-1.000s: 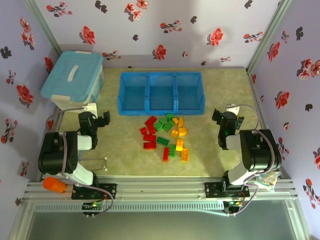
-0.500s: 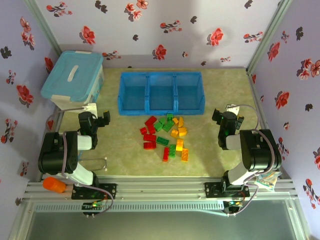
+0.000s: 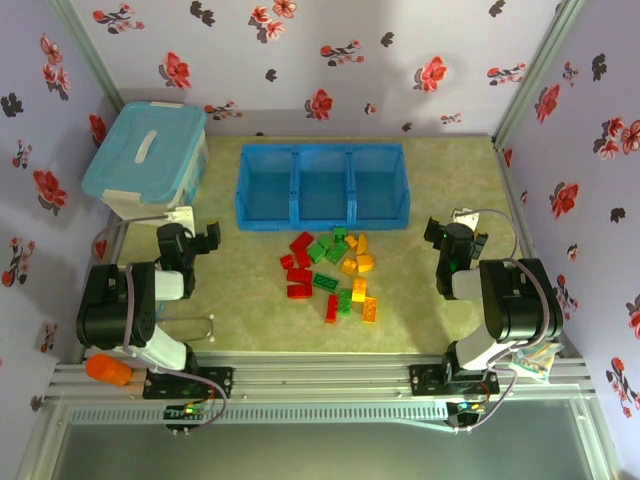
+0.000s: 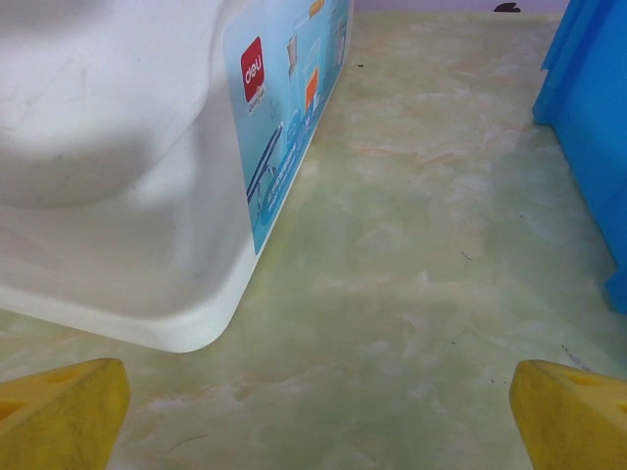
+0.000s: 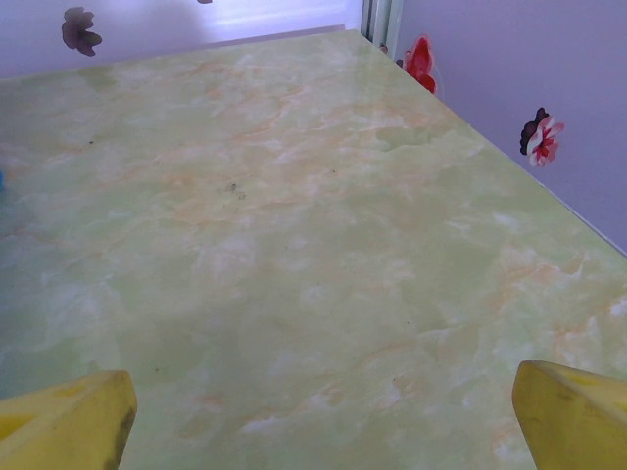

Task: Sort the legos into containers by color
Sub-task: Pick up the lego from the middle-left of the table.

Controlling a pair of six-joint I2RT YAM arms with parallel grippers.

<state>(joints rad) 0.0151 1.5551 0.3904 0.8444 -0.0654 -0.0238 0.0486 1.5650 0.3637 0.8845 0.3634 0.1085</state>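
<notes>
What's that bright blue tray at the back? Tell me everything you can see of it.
The tray is one low piece of bright blue plastic: three square, open-topped compartments joined in a row, all empty. It lies flat on the greenish table, toward the back, with the legos scattered just in front.

Left wrist: I see tub left of tray, both cropped at frame edges. Legos in front of tray: too small, can't count.
</notes>
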